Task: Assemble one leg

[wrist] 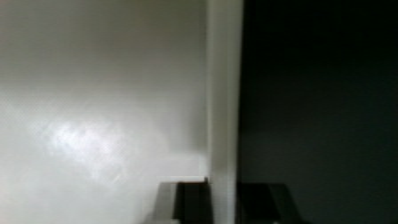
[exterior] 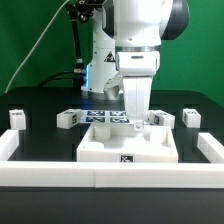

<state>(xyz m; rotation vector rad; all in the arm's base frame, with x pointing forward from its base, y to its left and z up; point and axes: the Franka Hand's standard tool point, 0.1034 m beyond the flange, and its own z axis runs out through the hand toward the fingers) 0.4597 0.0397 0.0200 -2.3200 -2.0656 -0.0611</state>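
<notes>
A leg (exterior: 67, 119) lies just beside the marker board (exterior: 104, 117).

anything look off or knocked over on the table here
Nothing stands out. The slab lies flat, and the loose legs sit apart on the black table, none visibly damaged. The tool is low at the slab's far edge; its tips can't be made out.

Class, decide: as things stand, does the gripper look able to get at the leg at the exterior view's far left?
Not as things stand: that leg stands alone with nothing over it, but the gripper, closed on the slab's rim, must first let go of it.
</notes>
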